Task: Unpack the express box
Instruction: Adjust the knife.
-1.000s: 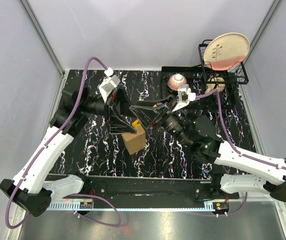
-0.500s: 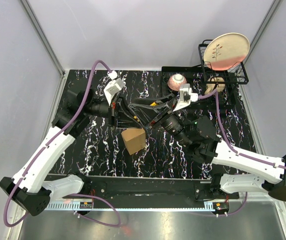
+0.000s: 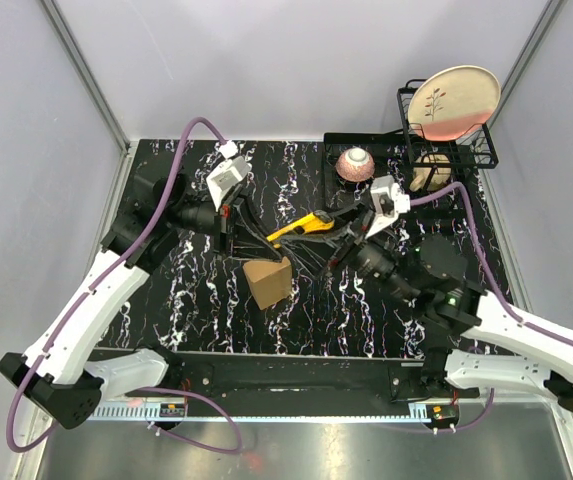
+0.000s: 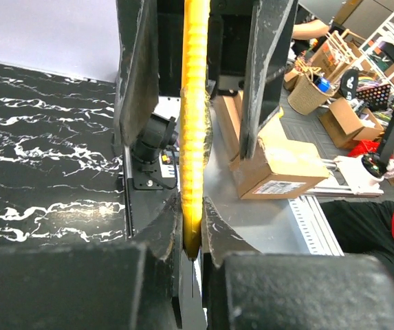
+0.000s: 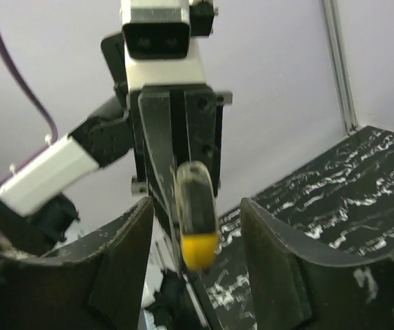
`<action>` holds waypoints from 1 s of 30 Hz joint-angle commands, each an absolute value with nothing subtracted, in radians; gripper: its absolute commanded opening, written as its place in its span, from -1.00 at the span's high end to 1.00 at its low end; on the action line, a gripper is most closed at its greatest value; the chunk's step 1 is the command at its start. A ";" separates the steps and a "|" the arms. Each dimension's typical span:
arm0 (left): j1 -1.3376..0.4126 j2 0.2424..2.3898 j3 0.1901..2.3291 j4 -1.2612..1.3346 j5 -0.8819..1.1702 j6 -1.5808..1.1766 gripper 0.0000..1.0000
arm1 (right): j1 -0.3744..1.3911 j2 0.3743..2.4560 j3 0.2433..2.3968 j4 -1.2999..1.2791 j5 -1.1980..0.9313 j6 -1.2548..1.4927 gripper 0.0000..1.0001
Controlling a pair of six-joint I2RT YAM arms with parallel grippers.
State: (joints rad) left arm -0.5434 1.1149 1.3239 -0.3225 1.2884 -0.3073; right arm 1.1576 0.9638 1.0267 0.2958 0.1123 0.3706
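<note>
The express box (image 3: 268, 282), plain brown cardboard, stands on the black marbled table (image 3: 186, 300) just below both grippers, untouched. A yellow utility knife (image 3: 302, 226) hangs in the air above it. My left gripper (image 3: 269, 239) is shut on the knife's left end; in the left wrist view the yellow knife (image 4: 195, 130) is pinched between that gripper's fingertips (image 4: 192, 206). My right gripper (image 3: 340, 229) is open at the knife's other end. In the right wrist view the knife's tip (image 5: 197, 227) sits between the right gripper's spread fingers (image 5: 195, 237), touching neither.
A pink bowl (image 3: 354, 163) sits at the back of the table. A black wire rack (image 3: 466, 155) at the back right holds an upright plate (image 3: 453, 98). Grey walls close in the left and right sides.
The left gripper has shut on the knife. The right gripper has opened wider and drawn back to the right, uncovering the knife. The box has stayed put.
</note>
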 commanded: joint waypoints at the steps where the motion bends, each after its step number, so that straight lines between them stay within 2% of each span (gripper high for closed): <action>1: -0.540 1.101 1.378 -0.253 1.396 -0.345 1.00 | 1.151 0.879 1.129 0.071 0.029 0.273 -0.34; 6: -0.552 1.100 1.376 -0.172 1.404 -0.419 1.00 | 1.126 0.885 1.210 -0.046 -0.109 0.221 -0.59; 14: -0.575 1.094 1.356 -0.060 1.402 -0.548 1.00 | 1.101 0.997 1.253 -0.017 -0.213 0.201 -0.64; 24: -0.584 1.085 1.318 -0.041 1.385 -0.543 1.00 | 1.069 1.031 1.247 0.120 -0.250 0.236 -0.23; 30: -0.586 1.077 1.301 -0.093 1.367 -0.491 1.00 | 1.065 1.028 1.221 0.178 -0.236 0.258 -0.17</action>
